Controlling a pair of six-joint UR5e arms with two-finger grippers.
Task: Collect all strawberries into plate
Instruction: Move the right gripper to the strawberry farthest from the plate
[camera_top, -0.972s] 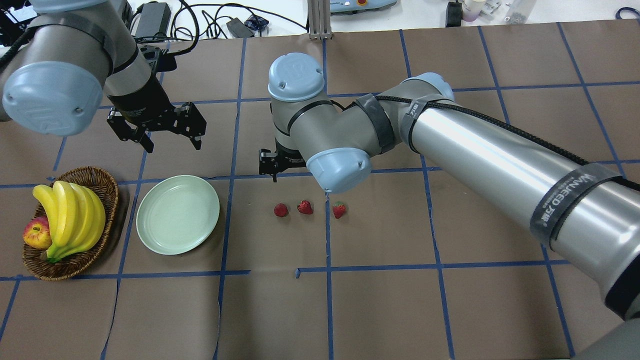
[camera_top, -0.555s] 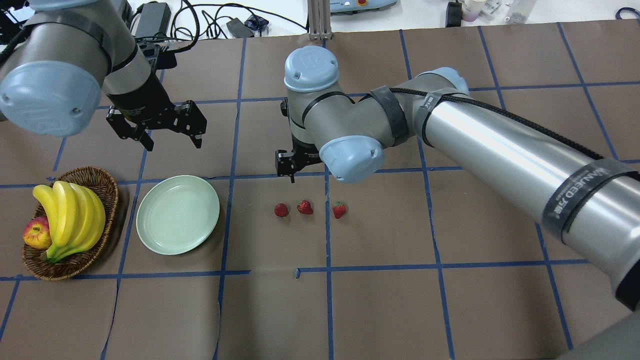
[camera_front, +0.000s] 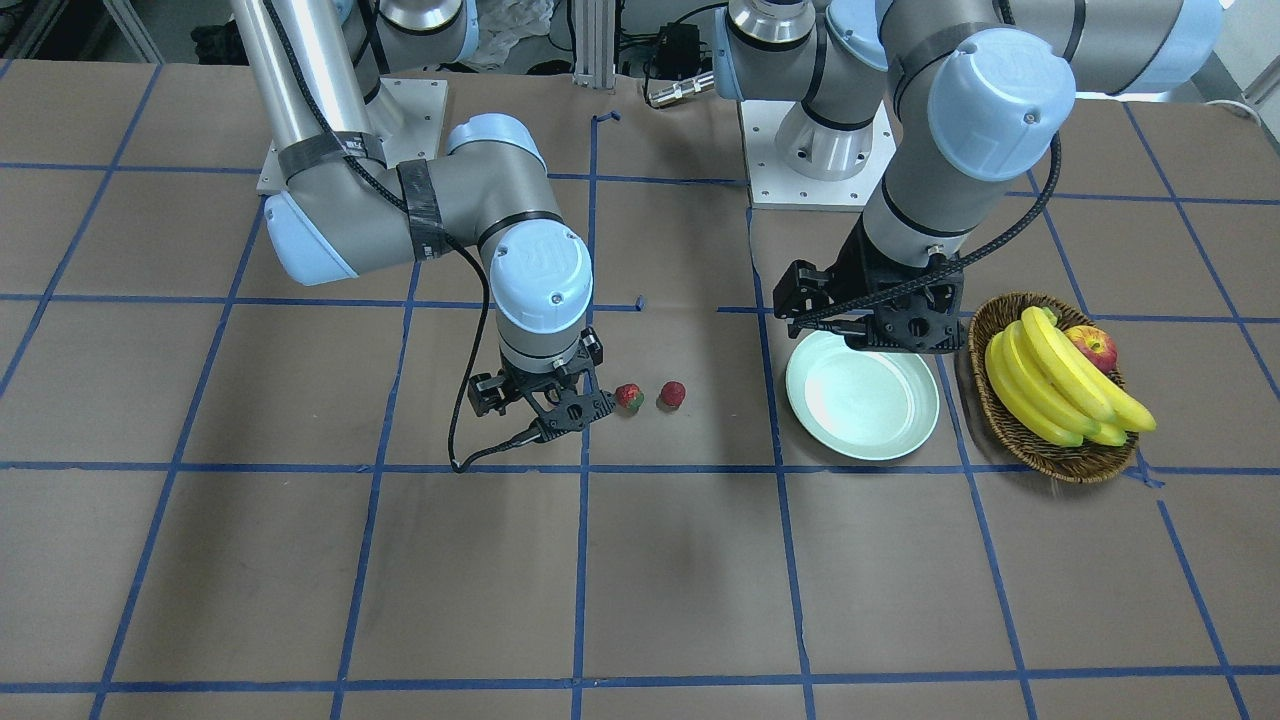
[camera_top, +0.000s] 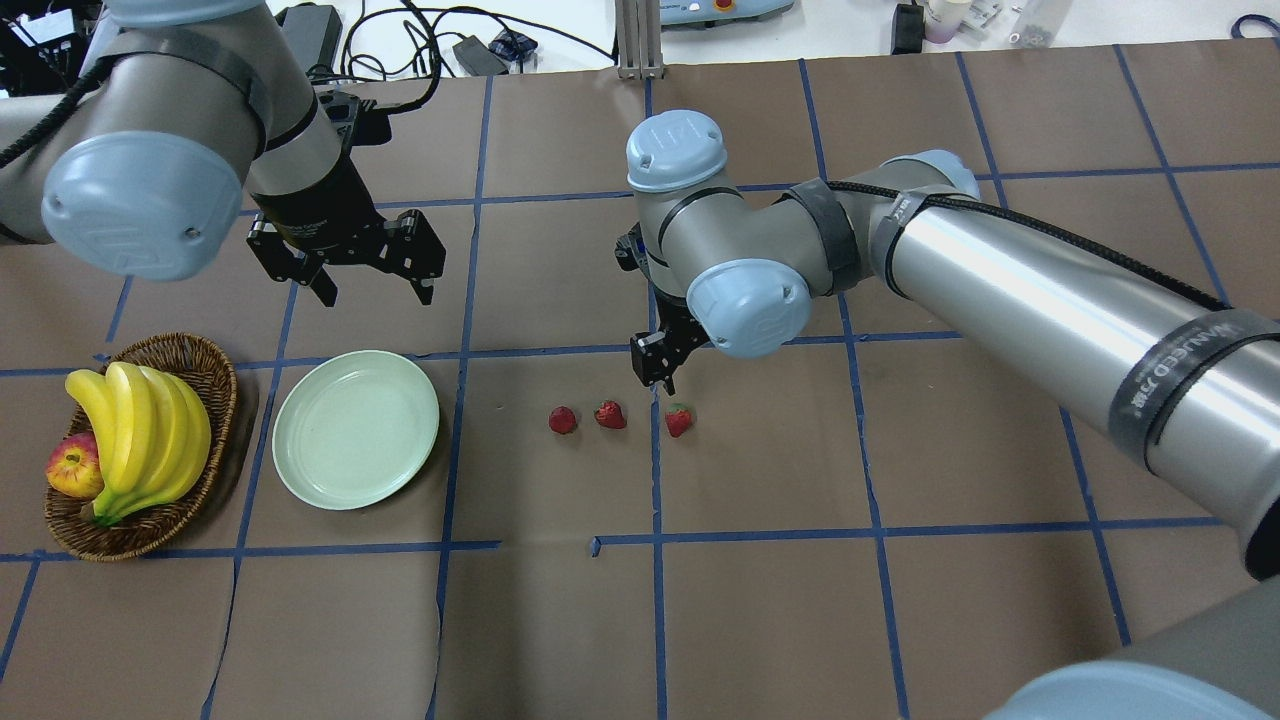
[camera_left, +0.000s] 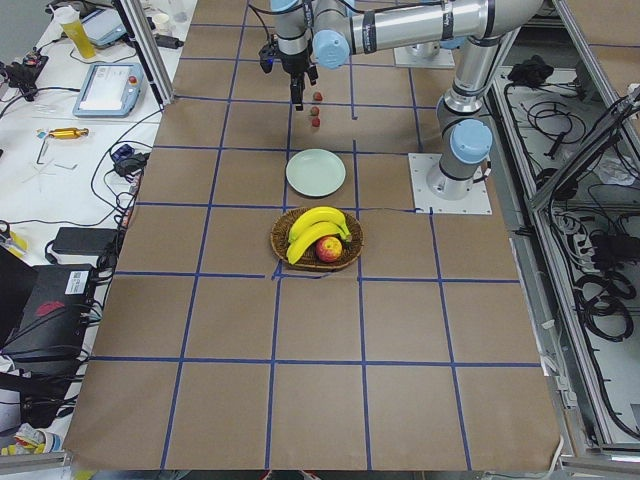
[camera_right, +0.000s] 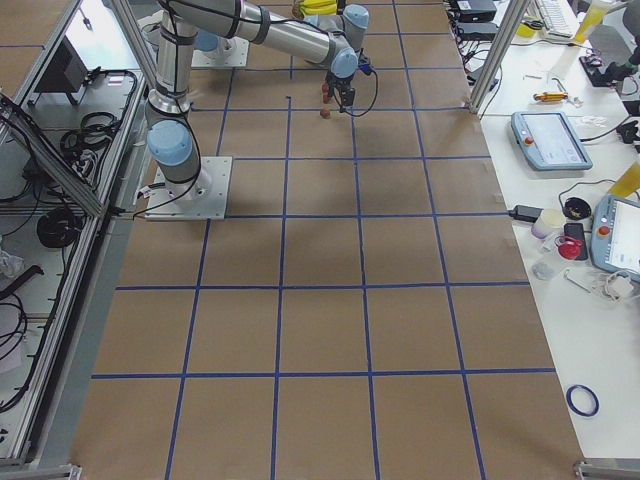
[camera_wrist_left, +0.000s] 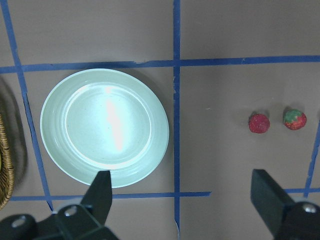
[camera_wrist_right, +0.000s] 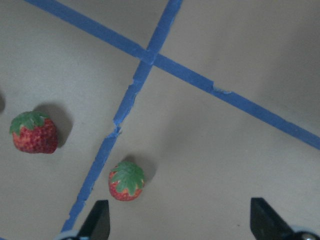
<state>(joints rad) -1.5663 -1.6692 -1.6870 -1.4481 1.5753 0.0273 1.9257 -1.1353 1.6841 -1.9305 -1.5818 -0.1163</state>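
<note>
Three strawberries (camera_top: 563, 420) (camera_top: 610, 414) (camera_top: 678, 420) lie in a row on the brown paper, right of the mint-green plate (camera_top: 355, 430). The plate holds nothing. My right gripper (camera_top: 657, 378) hovers open just beyond the rightmost berry. In its wrist view that strawberry (camera_wrist_right: 127, 181) sits low between the fingers and another strawberry (camera_wrist_right: 34, 134) lies to the left. From the front, my right gripper (camera_front: 545, 405) hides one berry. My left gripper (camera_top: 375, 296) hangs open above the paper behind the plate (camera_wrist_left: 105, 127), holding nothing.
A wicker basket (camera_top: 218, 395) with bananas (camera_top: 140, 430) and an apple (camera_top: 72, 468) stands left of the plate. Blue tape lines grid the paper. Cables and power bricks (camera_top: 300, 35) lie past the table's far edge.
My right arm has swung to the right in the overhead view, bringing its gripper from behind the leftmost berry to the rightmost one. My left gripper has shifted slightly right.
</note>
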